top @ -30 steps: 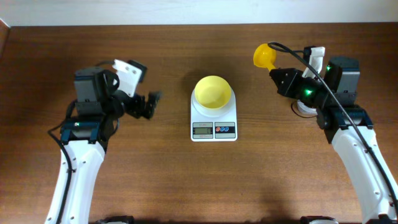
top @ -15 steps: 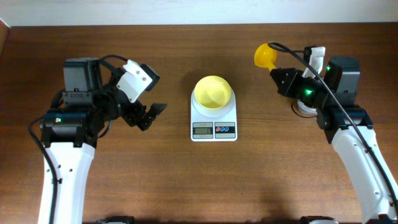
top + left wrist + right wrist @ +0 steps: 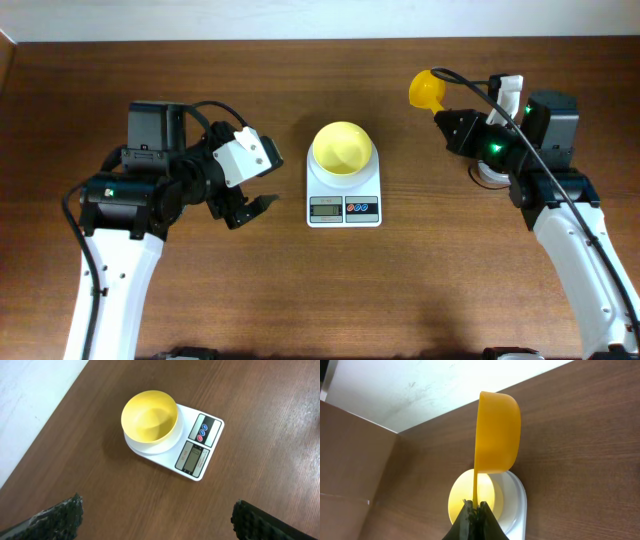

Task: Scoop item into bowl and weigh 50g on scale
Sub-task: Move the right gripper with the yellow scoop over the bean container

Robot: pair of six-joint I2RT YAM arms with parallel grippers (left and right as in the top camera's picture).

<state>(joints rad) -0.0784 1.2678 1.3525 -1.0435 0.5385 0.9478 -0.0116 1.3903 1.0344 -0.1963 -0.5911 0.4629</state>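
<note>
The pale-yellow bowl (image 3: 342,148) stands empty on the white scale (image 3: 344,196) at the table's middle; both show in the left wrist view, bowl (image 3: 149,416) and scale (image 3: 200,450). My left gripper (image 3: 252,208) is open and empty, just left of the scale; its fingertips frame bare wood (image 3: 157,515). My right gripper (image 3: 447,123) is shut on the handle of a small yellow scoop (image 3: 425,90), held up at the far right; the scoop (image 3: 497,432) is above the bowl (image 3: 462,500) in the right wrist view. No beans are in view.
A brown wooden table (image 3: 320,290) with a pale wall strip along its far edge (image 3: 300,18). A white round object (image 3: 490,172) lies under the right arm.
My left arm has swung right and back, bringing its open gripper close to the scale's left side. The right arm and scoop have not moved.
</note>
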